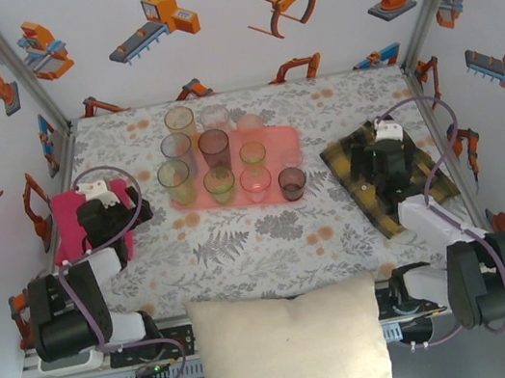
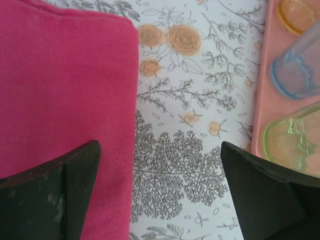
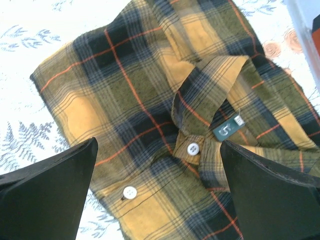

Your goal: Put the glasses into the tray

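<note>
Several glasses stand upright in rows on the salmon-pink tray (image 1: 275, 141) at the table's middle, among them a green one (image 1: 220, 185), a pink one (image 1: 256, 184) and a smoky one (image 1: 293, 183). An amber glass (image 1: 179, 121) and a clear glass (image 1: 214, 117) stand at the tray's far edge; I cannot tell if their bases are inside it. My left gripper (image 1: 97, 192) (image 2: 160, 190) hangs open and holds nothing, over the edge of the magenta cloth (image 2: 65, 85), left of the tray (image 2: 261, 75). My right gripper (image 1: 385, 133) (image 3: 159, 190) is open and holds nothing, above the plaid cloth (image 3: 150, 100).
The magenta cloth (image 1: 68, 226) lies at the table's left, the yellow-black plaid shirt (image 1: 369, 183) at the right. A cream cushion (image 1: 290, 349) sits at the near edge between the arm bases. Enclosure walls ring the floral tablecloth (image 1: 261, 236).
</note>
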Action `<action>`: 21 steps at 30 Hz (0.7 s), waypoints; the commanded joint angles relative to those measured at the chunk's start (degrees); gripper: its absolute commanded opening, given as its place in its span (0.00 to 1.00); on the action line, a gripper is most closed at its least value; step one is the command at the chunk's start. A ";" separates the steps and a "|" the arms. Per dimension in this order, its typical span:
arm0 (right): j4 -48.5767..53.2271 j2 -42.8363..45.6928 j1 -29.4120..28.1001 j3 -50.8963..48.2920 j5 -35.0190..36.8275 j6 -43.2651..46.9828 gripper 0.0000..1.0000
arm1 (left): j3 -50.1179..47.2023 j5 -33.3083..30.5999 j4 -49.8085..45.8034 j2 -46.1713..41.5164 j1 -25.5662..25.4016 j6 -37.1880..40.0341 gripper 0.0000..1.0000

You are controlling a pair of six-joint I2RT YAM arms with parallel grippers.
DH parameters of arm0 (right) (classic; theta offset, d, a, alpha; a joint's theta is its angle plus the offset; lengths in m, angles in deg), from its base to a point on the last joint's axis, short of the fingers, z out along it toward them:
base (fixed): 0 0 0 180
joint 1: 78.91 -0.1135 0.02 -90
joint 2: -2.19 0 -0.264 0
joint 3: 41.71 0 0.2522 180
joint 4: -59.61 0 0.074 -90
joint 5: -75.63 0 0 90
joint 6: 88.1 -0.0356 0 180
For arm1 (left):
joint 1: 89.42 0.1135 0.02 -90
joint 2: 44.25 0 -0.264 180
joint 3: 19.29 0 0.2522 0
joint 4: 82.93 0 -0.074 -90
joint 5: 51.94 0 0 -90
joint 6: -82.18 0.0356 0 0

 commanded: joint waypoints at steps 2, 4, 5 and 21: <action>-8.63 -3.20 2.71 -3.73 -1.05 2.17 0.99 | -0.86 0.96 8.62 3.07 -1.07 2.09 0.97; -11.86 -4.50 3.33 -5.72 -1.83 1.69 0.99 | -1.43 0.78 9.47 2.98 -1.85 3.22 0.97; -12.22 -4.64 3.59 -5.83 -1.71 1.27 0.99 | -2.32 0.86 11.33 3.31 -2.12 3.63 0.97; -28.85 -14.60 7.99 -6.14 -6.21 0.04 0.99 | -2.27 -2.49 14.74 7.56 -3.11 3.32 0.97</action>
